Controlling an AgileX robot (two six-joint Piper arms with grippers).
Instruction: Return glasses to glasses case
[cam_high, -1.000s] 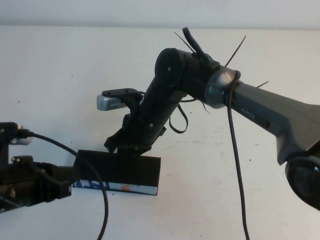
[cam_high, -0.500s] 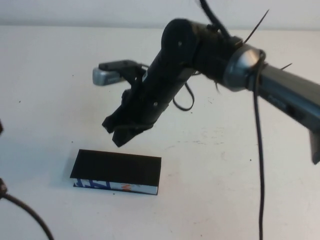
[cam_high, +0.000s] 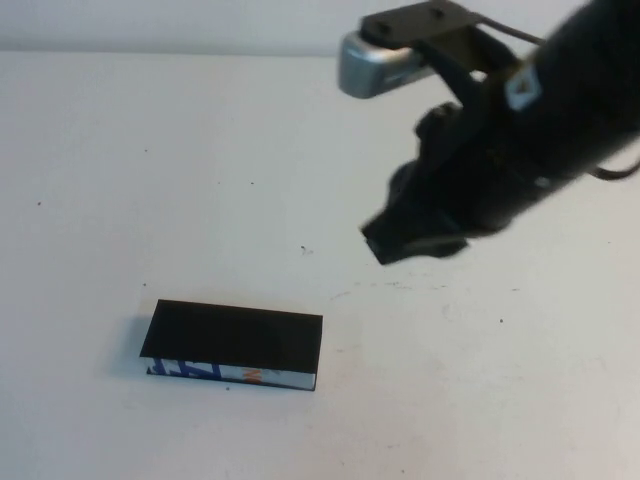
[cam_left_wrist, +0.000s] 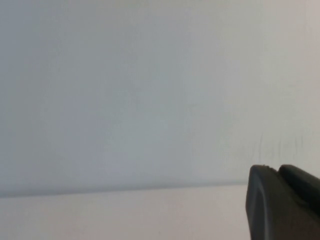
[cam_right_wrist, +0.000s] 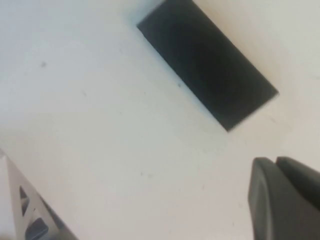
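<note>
The glasses case (cam_high: 232, 345) lies shut on the white table at the front left, black flap on top, with its printed blue, white and orange edge facing me. It also shows in the right wrist view (cam_right_wrist: 207, 62). The glasses are out of view. My right gripper (cam_high: 410, 240) hangs in the air to the right of the case and well above it, shut and empty; its fingertips meet in the right wrist view (cam_right_wrist: 275, 165). My left gripper (cam_left_wrist: 277, 172) is outside the high view, shut and empty, and faces a bare wall.
The silver wrist camera (cam_high: 385, 60) sits on top of the right arm. The back wall runs along the table's far edge. A grey metal frame (cam_right_wrist: 25, 210) shows at the edge of the right wrist view.
My right arm has risen from the case and swung right and toward me. My left arm has drawn back out of the high view. The case has stayed put, shut.
</note>
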